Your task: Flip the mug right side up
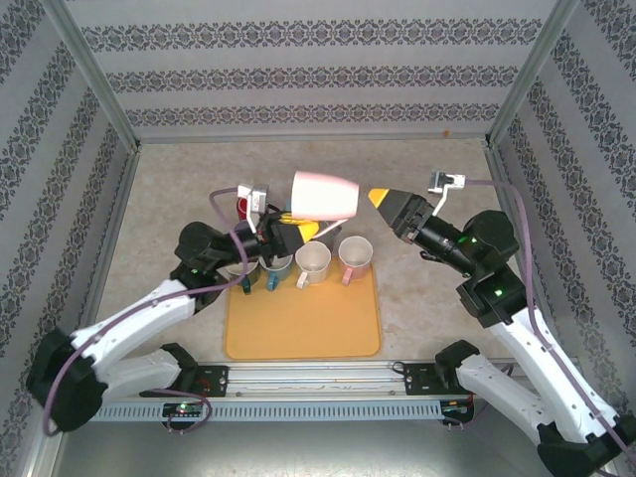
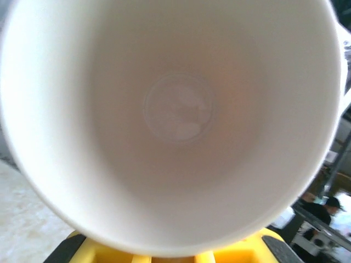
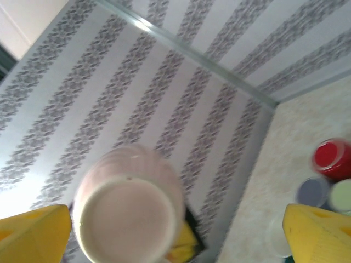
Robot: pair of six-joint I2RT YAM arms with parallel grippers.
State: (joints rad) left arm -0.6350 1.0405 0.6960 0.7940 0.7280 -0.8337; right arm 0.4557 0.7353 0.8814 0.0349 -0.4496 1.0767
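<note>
I see my left claw (image 1: 295,228) clamped tight on the handle of the pink mug (image 1: 326,195), holding it on its side in the air above the far edge of the orange tray (image 1: 303,323). The mug's mouth faces the left wrist camera and its base faces my right claw (image 1: 380,198), which stands wide open just beside it, gripping nothing. Four other mugs (image 1: 312,260) sit on the tray on the bench (image 1: 427,308).
</note>
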